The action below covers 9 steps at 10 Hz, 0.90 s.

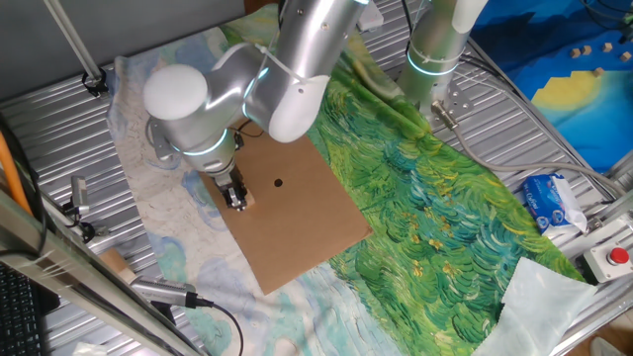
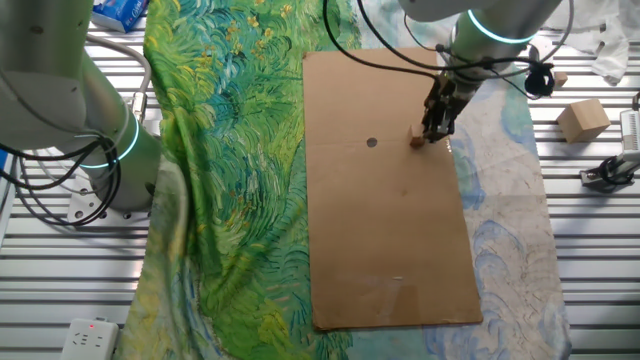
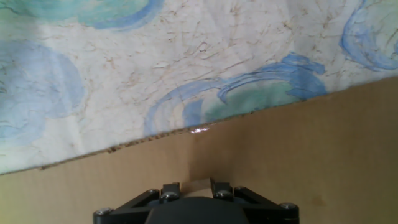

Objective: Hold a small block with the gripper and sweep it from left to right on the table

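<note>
Holding the small block (image 2: 416, 140) pinched between nearly closed fingers, the gripper (image 2: 434, 133) rests low on the cardboard sheet (image 2: 390, 230) near its cloth-side edge; sweep seemingly just starting, next needing steady sideways travel at table height.

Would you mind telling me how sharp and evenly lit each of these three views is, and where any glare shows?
One fixed view: soft even light, the arm's near joint slightly blown out, the gripper small but sharp. The other fixed view: crisp, the small block clear on the cardboard sheet, mild sheen on the table. Hand view: cloth sharp, jaws a dark blur at the bottom, one glint at the cardboard edge.
</note>
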Each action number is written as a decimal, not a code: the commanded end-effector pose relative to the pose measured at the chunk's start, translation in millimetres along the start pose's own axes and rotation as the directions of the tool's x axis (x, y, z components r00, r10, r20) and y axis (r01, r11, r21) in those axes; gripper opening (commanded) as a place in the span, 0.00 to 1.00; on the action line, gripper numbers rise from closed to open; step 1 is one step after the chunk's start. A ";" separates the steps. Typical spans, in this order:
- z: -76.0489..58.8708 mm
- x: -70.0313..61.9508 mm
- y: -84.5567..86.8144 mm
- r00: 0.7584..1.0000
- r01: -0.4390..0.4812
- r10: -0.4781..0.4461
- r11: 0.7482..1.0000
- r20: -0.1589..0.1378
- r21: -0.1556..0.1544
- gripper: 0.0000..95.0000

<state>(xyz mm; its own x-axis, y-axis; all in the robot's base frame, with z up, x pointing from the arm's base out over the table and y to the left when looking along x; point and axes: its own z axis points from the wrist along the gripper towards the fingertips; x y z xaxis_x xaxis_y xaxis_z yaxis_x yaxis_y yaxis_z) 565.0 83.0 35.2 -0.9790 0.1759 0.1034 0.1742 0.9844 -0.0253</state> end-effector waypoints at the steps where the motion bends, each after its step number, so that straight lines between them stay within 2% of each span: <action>1: 13.9 -1.4 4.4 1.000 -0.003 0.003 1.000 -0.001 -0.001 0.00; 9: 4.6 -11.8 19.4 1.000 -0.023 0.023 1.000 -0.005 -0.011 0.00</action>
<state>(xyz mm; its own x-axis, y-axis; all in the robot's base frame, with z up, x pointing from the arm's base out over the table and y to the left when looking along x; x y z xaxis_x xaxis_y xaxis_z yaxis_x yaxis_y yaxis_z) 580.4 100.5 34.6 -0.9740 0.1985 0.1090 0.1978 0.9801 -0.0178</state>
